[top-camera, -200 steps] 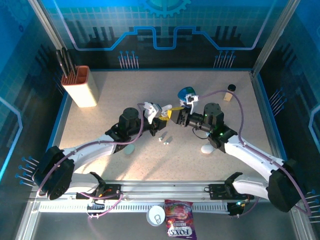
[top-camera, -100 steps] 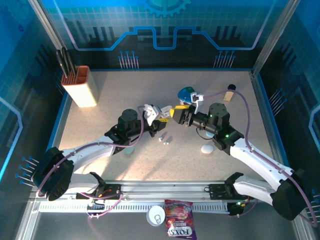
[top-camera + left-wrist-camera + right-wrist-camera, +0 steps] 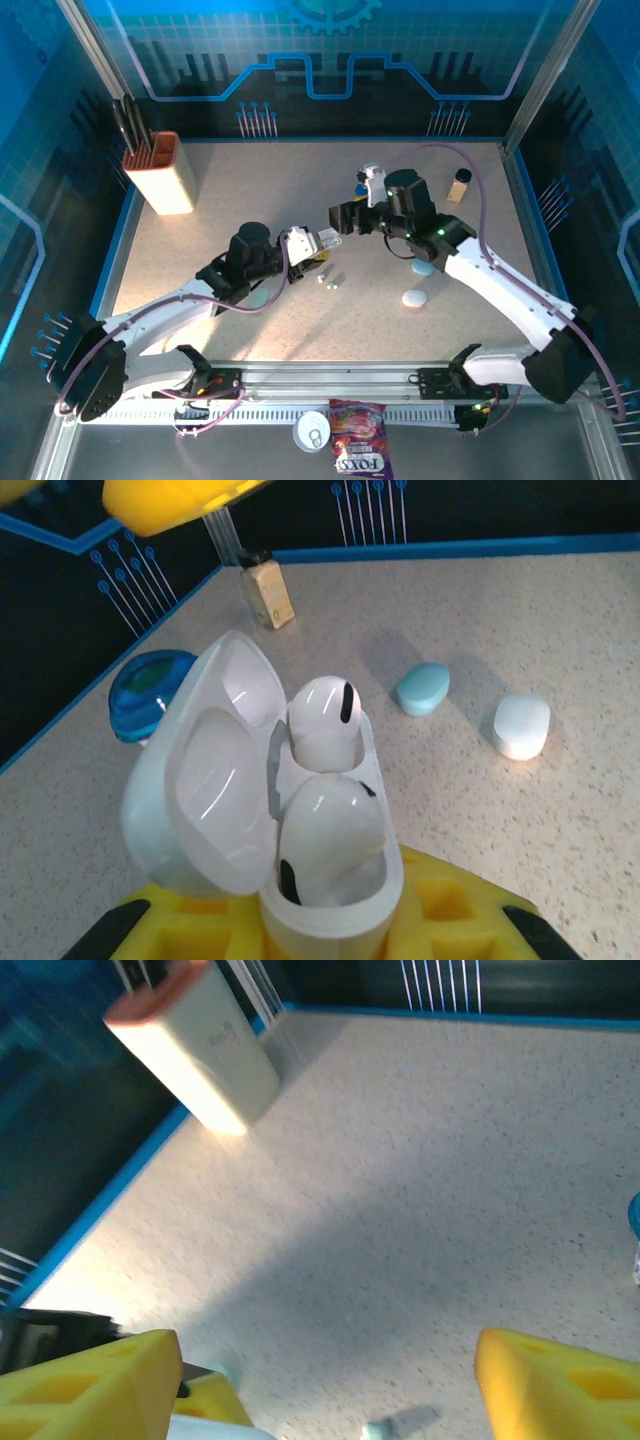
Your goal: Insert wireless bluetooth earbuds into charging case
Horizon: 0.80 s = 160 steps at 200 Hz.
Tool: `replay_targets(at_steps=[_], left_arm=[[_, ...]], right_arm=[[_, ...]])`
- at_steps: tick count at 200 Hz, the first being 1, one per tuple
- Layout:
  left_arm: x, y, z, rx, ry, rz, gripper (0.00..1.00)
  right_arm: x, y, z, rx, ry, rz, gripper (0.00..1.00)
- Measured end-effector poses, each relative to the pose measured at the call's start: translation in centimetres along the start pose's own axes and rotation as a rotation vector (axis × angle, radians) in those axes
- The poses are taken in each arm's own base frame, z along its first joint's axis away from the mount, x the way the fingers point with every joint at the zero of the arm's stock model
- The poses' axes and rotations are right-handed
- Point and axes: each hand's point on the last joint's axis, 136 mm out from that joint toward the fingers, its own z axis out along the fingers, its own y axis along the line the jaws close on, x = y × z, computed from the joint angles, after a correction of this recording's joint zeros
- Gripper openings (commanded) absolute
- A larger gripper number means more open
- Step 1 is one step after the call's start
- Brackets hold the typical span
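Earbuds (image 3: 322, 730): two white ones, seated one behind the other in the wells of an open white charging case (image 3: 340, 915), its lid tipped back to the left. Starting far left from overhead, a knife block (image 3: 162, 176) stands upright near the back left corner of the speckled table (image 3: 220, 230), well apart from the action. Moving in, the left arm reaches toward the middle, and the left gripper (image 3: 318, 240) is clamped on the charging case, its yellow fingers (image 3: 450, 912) pressed against both sides of the base, holding it up off the table. Just below it, two loose earbuds (image 3: 328, 282) lie on the bare surface, close together.

Now the right gripper (image 3: 340, 215), just beside the held case and a little behind it. Its own camera shows the yellow fingers (image 3: 90, 1380) spread wide with nothing between them, only tabletop below. To the right, a teal case (image 3: 422, 687) and a white case (image 3: 521, 726) rest closed on the table, near each other but not touching. A blue round object (image 3: 150, 685) sits behind the held case, and a small bottle (image 3: 460, 186) stands near the back right edge.
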Motion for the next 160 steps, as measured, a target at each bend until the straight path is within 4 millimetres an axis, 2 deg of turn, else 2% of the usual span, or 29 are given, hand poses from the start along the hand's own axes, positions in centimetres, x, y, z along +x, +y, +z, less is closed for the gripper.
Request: replay_targets(at_steps=[46, 98, 132, 160], left_arm=[[0.5, 0.0, -0.3, -0.002, 0.037, -0.019, 0.11], [1.3, -0.4, -0.3, 0.011, 0.073, -0.053, 0.12], [1.2, -0.1, -0.3, -0.01, 0.073, -0.067, 0.11], [0.6, 0.2, -0.7, -0.022, 0.06, -0.064, 0.11]], right_arm=[[3.4, 0.2, 1.2, 0.028, 0.172, -0.071, 0.84], [4.3, 0.0, 0.8, 0.035, 0.22, -0.1, 0.85], [5.1, 0.4, -0.6, 0.003, 0.226, -0.124, 0.84], [6.1, 0.3, -2.5, -0.046, 0.213, -0.126, 0.83]])
